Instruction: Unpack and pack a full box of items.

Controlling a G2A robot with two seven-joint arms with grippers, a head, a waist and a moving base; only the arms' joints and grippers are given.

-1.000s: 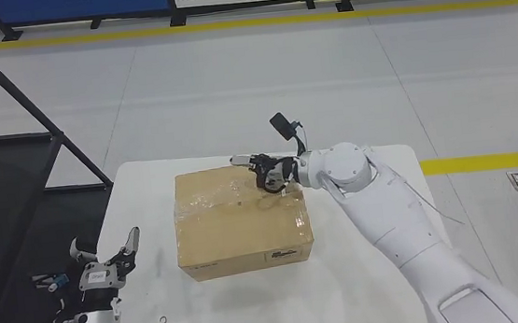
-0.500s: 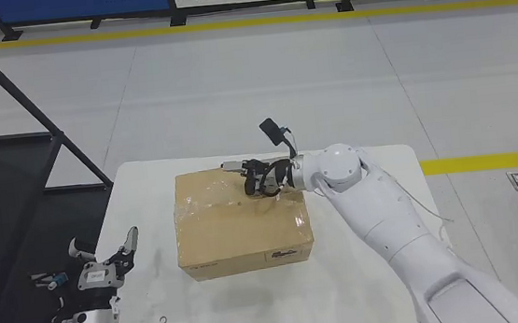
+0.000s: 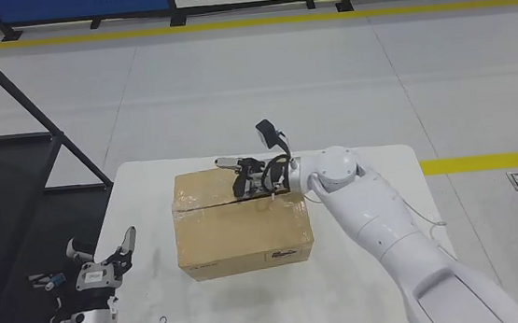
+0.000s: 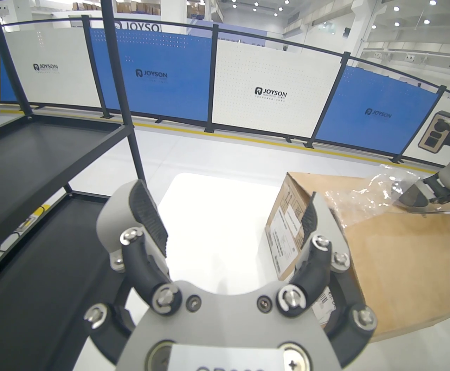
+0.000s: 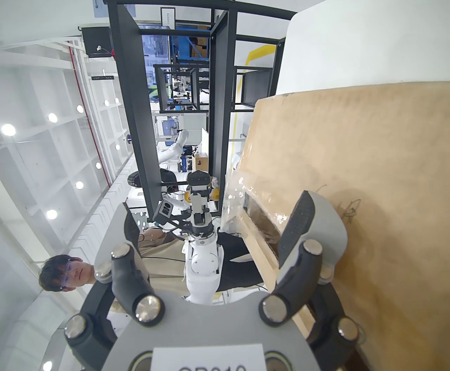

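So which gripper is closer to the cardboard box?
The right. The right gripper is over the top of the cardboard box, at its taped seam, fingers open. The left gripper is off to one side, near the edge of the table, clear of it.

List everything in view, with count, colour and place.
cardboard box: 1, brown, on the middle of the table
clear film: 1 crumpled piece, transparent, on the box's top
table: 1, white, under the box
shelf rack: 1, black, beside the table on the robot's left
fence panels: several, blue and white, across the floor beyond the table
floor lines: 2, yellow, one along the fence, one to the table's right
left gripper: 1, grey with black pads, open, at the table's left edge, apart from the box
right gripper: 1, grey with black pads, open, over the box's top by the film
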